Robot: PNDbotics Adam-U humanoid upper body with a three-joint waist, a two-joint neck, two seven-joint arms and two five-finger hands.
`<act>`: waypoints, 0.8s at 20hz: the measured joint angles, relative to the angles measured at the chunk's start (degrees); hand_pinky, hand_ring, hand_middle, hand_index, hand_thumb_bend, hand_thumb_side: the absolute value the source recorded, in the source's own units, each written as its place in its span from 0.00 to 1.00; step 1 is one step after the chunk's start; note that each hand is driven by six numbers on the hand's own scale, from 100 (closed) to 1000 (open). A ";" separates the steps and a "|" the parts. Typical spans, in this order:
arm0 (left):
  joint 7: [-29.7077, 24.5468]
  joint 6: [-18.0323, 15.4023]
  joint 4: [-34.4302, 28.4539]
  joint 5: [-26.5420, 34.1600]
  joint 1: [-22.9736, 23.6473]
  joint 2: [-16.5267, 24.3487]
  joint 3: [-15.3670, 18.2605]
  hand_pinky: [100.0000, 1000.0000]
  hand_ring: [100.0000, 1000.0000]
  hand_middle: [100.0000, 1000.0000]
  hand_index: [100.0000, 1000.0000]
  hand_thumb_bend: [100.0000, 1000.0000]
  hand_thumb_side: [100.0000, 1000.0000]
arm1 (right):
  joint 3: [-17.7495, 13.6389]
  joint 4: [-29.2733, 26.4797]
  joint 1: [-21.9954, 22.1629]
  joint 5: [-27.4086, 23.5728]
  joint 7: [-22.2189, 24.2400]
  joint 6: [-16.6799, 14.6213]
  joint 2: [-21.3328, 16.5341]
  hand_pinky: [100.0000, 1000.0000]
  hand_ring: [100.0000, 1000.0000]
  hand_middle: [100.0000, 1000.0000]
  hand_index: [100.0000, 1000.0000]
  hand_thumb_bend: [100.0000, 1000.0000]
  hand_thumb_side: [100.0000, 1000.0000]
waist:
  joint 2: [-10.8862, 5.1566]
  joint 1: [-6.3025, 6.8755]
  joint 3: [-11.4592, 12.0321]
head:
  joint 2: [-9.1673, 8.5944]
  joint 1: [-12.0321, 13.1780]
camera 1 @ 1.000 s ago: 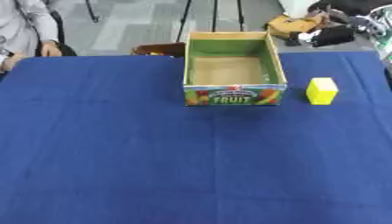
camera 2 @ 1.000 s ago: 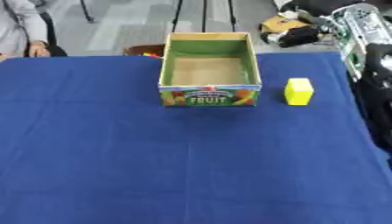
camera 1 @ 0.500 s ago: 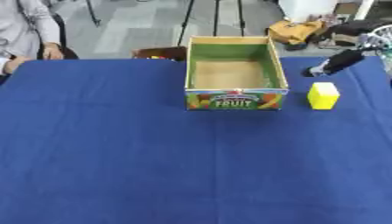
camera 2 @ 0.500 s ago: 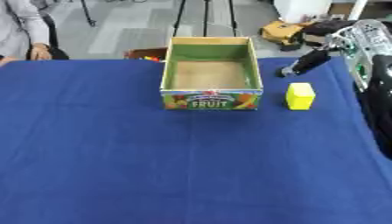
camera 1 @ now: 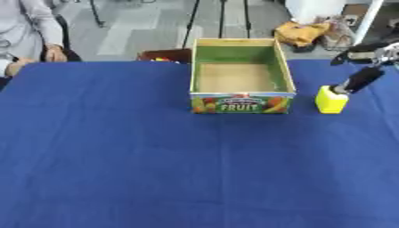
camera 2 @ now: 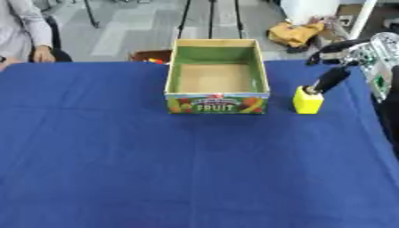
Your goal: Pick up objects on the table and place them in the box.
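Scanning from the left, we find a seated person's arm at the upper left edge of the frame, touching nothing that matters to the task, and then a wide stretch of blue tablecloth [camera 1: 117, 169] with nothing on it. At upper centre stands the open cardboard fruit box [camera 1: 242, 78], its printed front facing us and its brown floor bare; we judge it sits square to us so that either arm can drop things in from above. Just right of the box, near but apart from its wall, the yellow block [camera 1: 331, 100] stands upright on the cloth, the only loose object we can see and so the one to be moved. At the right edge our right hand [camera 2: 331, 78] reaches in from the upper right, a dark finger angled down with its tip at the block's top rear edge, seemingly touching it. The hand looks released, fingers extended and not curled round anything, so we read this as the approach before a grasp. Our left hand appears in neither view. Next, we judge, the fingers must close across the block's sides, then lift it left over the box wall.
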 measured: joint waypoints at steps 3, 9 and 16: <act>-0.05 0.05 0.00 0.00 0.00 0.00 0.00 0.53 0.58 0.69 0.93 0.00 0.98 | 0.00 0.39 0.00 -0.11 1.33 0.53 -0.16 0.99 1.00 0.97 1.00 0.00 0.43 | 0.06 0.01 0.00 | -0.02 0.00; -0.17 0.18 0.00 -0.01 -0.02 -0.01 0.00 0.53 0.58 0.69 0.93 0.00 0.97 | 0.00 1.21 0.00 0.91 2.84 1.71 -0.26 1.00 1.00 1.00 1.00 0.25 0.43 | 0.37 0.02 0.00 | -0.29 0.00; -0.22 0.23 0.00 -0.02 -0.09 -0.01 -0.02 0.53 0.58 0.69 0.93 0.00 0.97 | 0.13 2.28 -0.05 4.78 3.85 2.27 -0.33 1.00 1.00 1.00 1.00 0.46 0.39 | 0.74 -0.01 0.18 | -0.53 -0.22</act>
